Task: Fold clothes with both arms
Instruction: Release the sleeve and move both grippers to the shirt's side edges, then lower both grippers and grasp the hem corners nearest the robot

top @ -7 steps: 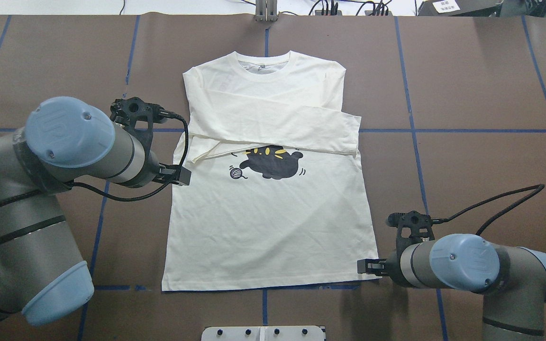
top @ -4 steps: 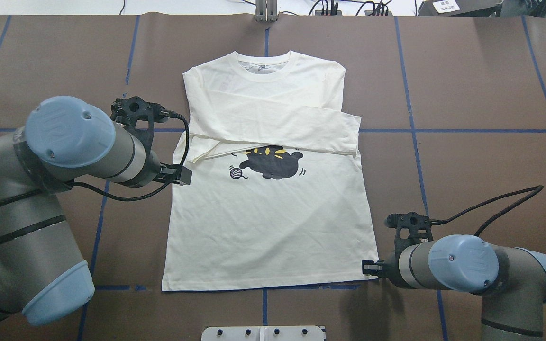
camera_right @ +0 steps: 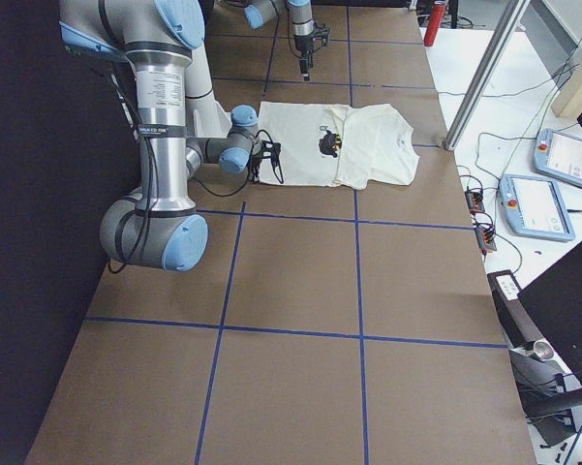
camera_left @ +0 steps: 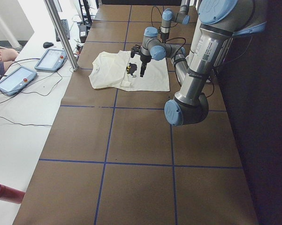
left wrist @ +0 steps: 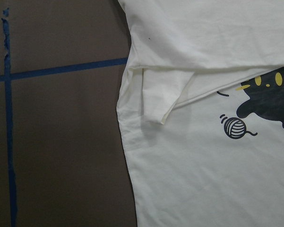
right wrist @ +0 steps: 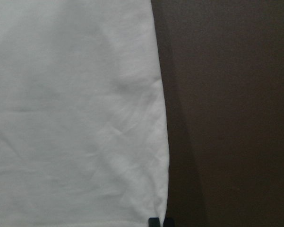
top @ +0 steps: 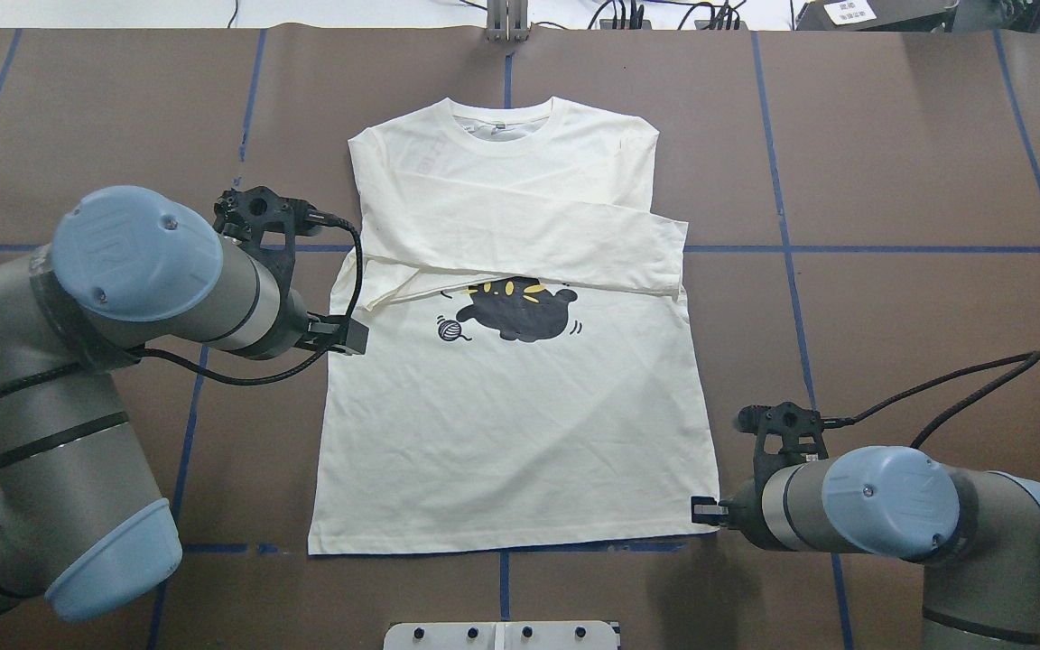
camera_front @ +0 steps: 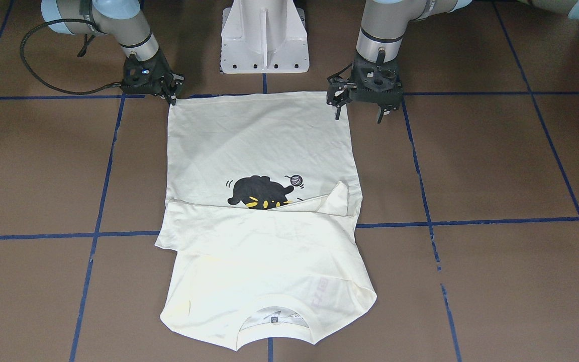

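The cream-white shirt [top: 520,433] lies flat, print side up, neckline at the far end. Both sleeves are folded across the chest and half cover the black cat [top: 520,311]. My left gripper [camera_front: 360,114] hangs open well above the shirt's left edge. Its wrist view looks down on a sleeve cuff [left wrist: 156,113] and shows no fingers. My right gripper [camera_front: 173,99] is low at the shirt's near right hem corner. Its two fingertips [right wrist: 154,222] stand close together at that corner [right wrist: 166,215], shut on the cloth.
Brown table cover with blue tape lines [top: 782,248]. The white pedestal base [camera_front: 264,40] stands at the near edge between the arms. Tablets [camera_left: 51,58] and cables lie on the white side table beyond a metal post [camera_left: 61,33].
My right arm has edged slightly rightward and toward the near edge at the hem corner. My left arm shifted a little toward me. The shirt has not moved.
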Controlling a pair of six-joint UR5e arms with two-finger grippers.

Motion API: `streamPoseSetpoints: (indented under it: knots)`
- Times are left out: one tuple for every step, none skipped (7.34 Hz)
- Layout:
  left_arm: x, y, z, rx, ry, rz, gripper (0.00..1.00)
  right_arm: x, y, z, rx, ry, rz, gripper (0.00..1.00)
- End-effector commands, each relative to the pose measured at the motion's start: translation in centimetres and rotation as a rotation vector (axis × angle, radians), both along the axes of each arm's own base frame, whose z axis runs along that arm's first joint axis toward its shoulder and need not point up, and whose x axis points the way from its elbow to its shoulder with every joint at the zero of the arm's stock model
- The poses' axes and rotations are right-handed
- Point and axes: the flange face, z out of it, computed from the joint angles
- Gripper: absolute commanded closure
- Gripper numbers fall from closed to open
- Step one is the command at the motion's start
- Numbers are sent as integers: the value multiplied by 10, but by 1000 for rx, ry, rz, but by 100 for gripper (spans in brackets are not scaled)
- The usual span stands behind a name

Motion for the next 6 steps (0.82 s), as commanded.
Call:
streamPoseSetpoints:
  knots:
    - [-9,14,43,-123,69,-54,0,10,1,-19,7,-41,0,100]
    - [-9,28,61,-189,111,-106,0,10,2,-25,10,-51,-2,100]
    - [17,61,72,-254,100,-100,0,12,1,-29,8,-61,-3,100]
    - [47,99,80,-319,81,-112,1,16,1,-36,2,-77,-11,100]
    - [68,132,83,-362,67,-122,5,19,-2,-40,-5,-88,-14,100]
    - [78,149,87,-377,52,-107,11,22,-6,-41,-12,-94,-12,100]
